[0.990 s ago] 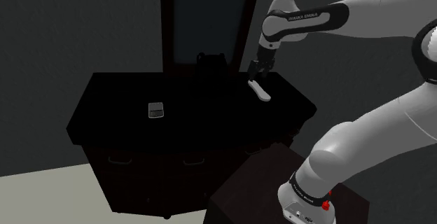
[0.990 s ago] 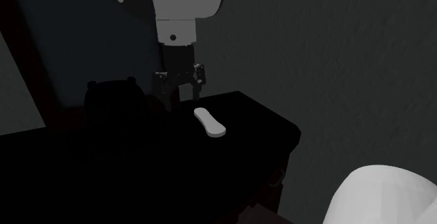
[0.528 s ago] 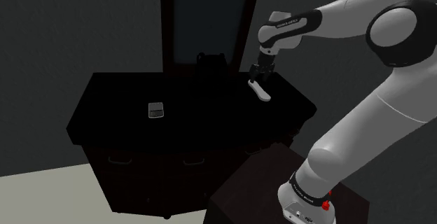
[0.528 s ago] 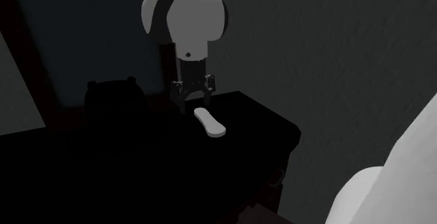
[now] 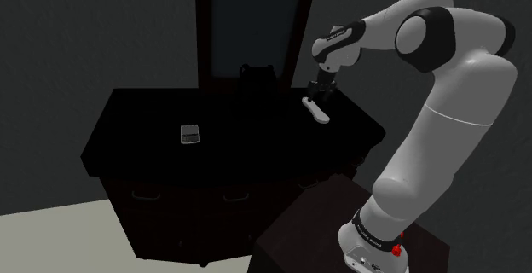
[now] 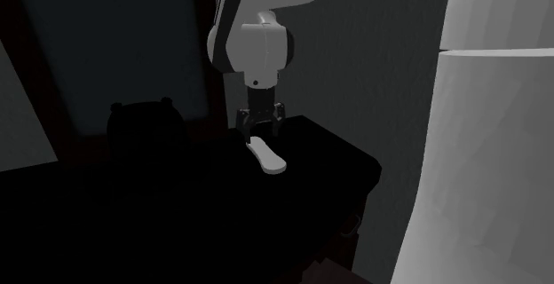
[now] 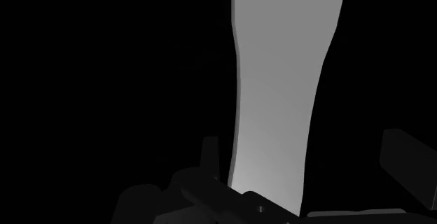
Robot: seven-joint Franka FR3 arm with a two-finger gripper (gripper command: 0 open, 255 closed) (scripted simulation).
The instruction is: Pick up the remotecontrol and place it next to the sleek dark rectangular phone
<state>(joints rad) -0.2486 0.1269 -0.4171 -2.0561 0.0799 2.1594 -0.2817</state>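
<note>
Tool, fingers apart, straddles the white remote (phone well apart, dark lump near).

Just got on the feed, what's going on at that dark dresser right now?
The white arm's black gripper is low over one end of the light-coloured remote, which lies flat near the shoulder view's right end of the dresser. In the wrist view the fingers stand open either side of the remote, so it is not gripped yet. The small grey phone lies well apart, toward the dresser's other side.
</note>
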